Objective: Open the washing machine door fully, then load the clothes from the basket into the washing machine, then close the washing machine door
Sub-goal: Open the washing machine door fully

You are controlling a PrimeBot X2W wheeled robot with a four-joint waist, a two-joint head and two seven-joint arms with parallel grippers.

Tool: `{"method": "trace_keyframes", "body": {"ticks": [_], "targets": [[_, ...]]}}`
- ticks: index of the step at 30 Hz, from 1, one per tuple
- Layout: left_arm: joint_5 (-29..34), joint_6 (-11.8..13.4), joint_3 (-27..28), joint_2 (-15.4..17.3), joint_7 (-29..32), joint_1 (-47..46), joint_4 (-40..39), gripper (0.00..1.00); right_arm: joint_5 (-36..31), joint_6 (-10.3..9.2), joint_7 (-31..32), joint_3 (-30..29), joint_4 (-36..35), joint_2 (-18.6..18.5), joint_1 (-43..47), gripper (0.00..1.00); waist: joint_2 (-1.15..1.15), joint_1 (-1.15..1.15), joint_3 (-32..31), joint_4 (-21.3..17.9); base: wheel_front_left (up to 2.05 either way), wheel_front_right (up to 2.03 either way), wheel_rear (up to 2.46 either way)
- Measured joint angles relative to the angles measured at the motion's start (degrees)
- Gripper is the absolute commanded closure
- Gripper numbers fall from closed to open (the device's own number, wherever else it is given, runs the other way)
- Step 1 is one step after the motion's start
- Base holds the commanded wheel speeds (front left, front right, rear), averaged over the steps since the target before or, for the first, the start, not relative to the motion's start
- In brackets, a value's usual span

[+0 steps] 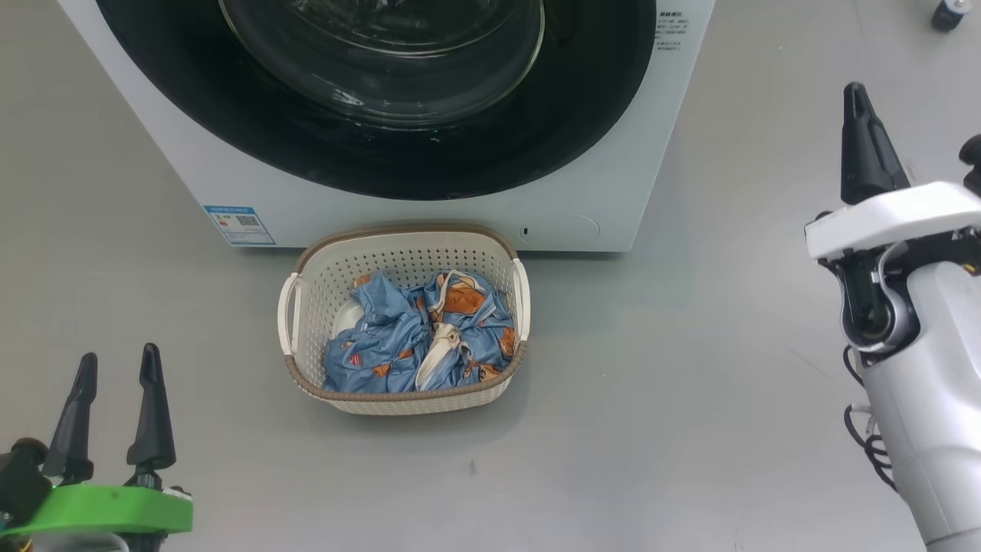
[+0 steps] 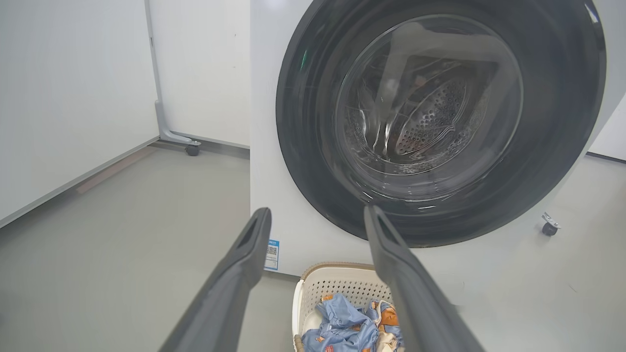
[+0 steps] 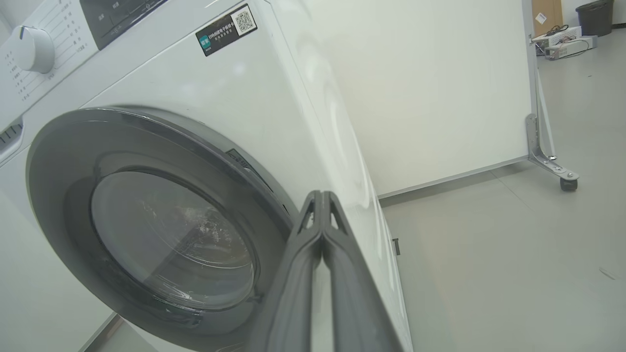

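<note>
Blue patterned clothes [image 1: 418,337] lie in the basket [image 1: 329,276] on the floor [image 1: 690,383], at 6 o'clock below the closed washing machine door [image 1: 383,153]. Left pincer [image 1: 119,354] (7 o'clock) is spread, holding nothing; right pincer [image 1: 856,96], 3 o'clock, is clenched on nothing.

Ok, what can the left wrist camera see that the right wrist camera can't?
Left wrist camera's own: the basket with the clothes in it, the blue label, and the left gripper with its fingers apart. Right wrist camera's own: the white knob, a black sticker, and the right gripper with its fingers pressed together. Shared: the washing machine and the washing machine door, closed.
</note>
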Motion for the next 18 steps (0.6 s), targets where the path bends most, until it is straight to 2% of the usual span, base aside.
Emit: {"method": "trace_keyframes", "body": {"ticks": [5,18], "targets": [[0.0,0.0,0.25,0.01,0.0,-0.32,-0.46,0.0,3.64,0.0,2.61,-0.09,0.02,-0.04,-3.01,1.0,0.0,0.0,1.49,0.5,0.0,0.0,0.0],[0.0,0.0,0.11,-0.08,0.0,-3.4,-2.16,0.0,10.65,0.0,9.92,-2.24,3.18,-4.1,-12.99,1.0,0.0,0.0,7.05,1.91,0.0,0.0,0.0]]}}
